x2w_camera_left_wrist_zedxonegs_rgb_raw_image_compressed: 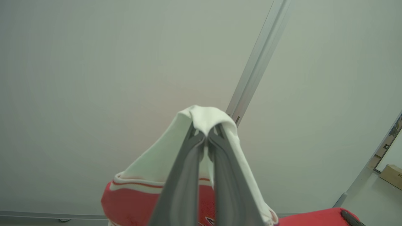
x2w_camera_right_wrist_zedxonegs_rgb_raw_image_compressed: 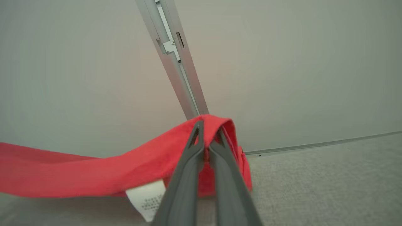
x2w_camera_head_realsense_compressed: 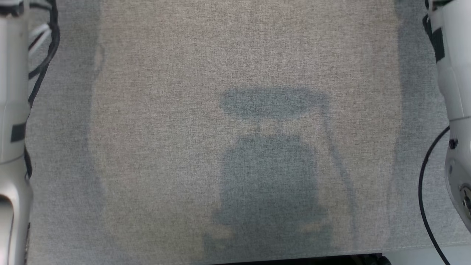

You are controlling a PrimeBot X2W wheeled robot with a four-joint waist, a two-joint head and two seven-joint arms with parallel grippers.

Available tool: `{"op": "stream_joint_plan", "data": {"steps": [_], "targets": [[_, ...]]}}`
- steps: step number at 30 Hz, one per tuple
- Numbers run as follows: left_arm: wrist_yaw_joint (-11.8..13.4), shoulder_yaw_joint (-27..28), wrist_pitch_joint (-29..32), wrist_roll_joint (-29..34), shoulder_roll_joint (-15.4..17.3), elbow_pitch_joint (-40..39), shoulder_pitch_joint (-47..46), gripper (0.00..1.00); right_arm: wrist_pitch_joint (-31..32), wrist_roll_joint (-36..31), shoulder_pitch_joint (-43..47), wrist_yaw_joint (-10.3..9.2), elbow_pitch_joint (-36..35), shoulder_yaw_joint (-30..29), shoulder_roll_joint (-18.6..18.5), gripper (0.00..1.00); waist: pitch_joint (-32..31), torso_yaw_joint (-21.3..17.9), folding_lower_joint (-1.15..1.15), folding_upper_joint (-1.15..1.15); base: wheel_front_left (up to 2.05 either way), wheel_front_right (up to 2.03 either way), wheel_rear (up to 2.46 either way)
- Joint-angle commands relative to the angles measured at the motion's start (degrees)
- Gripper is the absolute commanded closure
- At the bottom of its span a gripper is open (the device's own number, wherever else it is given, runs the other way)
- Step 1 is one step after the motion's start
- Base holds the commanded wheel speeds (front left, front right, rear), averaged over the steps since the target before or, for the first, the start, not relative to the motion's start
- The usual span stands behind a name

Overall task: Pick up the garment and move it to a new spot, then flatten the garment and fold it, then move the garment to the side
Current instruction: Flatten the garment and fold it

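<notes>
Your left gripper (x2w_camera_left_wrist_zedxonegs_rgb_raw_image_compressed: 206, 139) has its fingers clenched on a white fold of the garment (x2w_camera_left_wrist_zedxonegs_rgb_raw_image_compressed: 147, 163), just above a band of red trim. Your right gripper (x2w_camera_right_wrist_zedxonegs_rgb_raw_image_compressed: 206, 139) is also clamped tight, on a red edge of the same garment, which stretches away to the left of the right wrist view as a long red strip. The cloth looks held up between the two grips, raised off the grey surface (x2w_camera_head_realsense_compressed: 235, 55) rather than lying on it. In the head view your two pale forearms stand at either edge, the left forearm (x2w_camera_head_realsense_compressed: 13, 110) and the right forearm (x2w_camera_head_realsense_compressed: 454, 92).

By this I judge you are in the first step. The pick-up is made and the carry to a new spot is under way. Laying down, flattening, folding and moving the garment aside are all left to do.

A white care label (x2w_camera_right_wrist_zedxonegs_rgb_raw_image_compressed: 146, 199) hangs below the red edge, beside the right fingers. It carries rows of small dark print, too fine to read. No brand can be made out.
</notes>
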Motion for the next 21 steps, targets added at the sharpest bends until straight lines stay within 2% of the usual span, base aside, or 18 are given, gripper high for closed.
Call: {"op": "stream_joint_plan", "data": {"steps": [1,6,10,15,21], "targets": [[-0.2,0.1,-0.4,-1.7,1.6,-2.2,1.8,1.00,-0.2,1.3,2.0,-0.01,-1.2,0.7,-1.0,1.00,-1.0,-0.3,-0.02,0.35,0.00,0.00,0.00],[-0.2,1.5,-0.6,-5.0,6.0,-10.1,10.3,1.00,-0.2,6.2,9.2,-0.01,-5.9,2.4,-1.7,1.00,-3.4,-1.5,-0.02,0.35,0.00,0.00,0.00],[-0.1,3.2,-0.8,-6.2,7.5,-16.0,20.5,1.00,-0.2,9.7,16.7,-0.01,-10.8,3.4,-2.0,1.00,-6.3,-1.9,-0.02,0.35,0.00,0.00,0.00],[0.7,4.7,-0.8,-6.0,5.8,-22.1,36.8,1.00,-0.2,12.5,28.4,-0.01,-17.7,4.2,-2.9,1.00,-11.3,-1.8,-0.02,0.35,0.00,0.00,0.00],[0.6,7.8,-0.9,-3.5,0.4,-25.7,55.1,1.00,-0.2,13.4,43.4,-0.02,-25.6,2.4,-2.5,1.00,-17.6,-1.7,-0.02,0.35,0.00,0.00,0.00]]}}
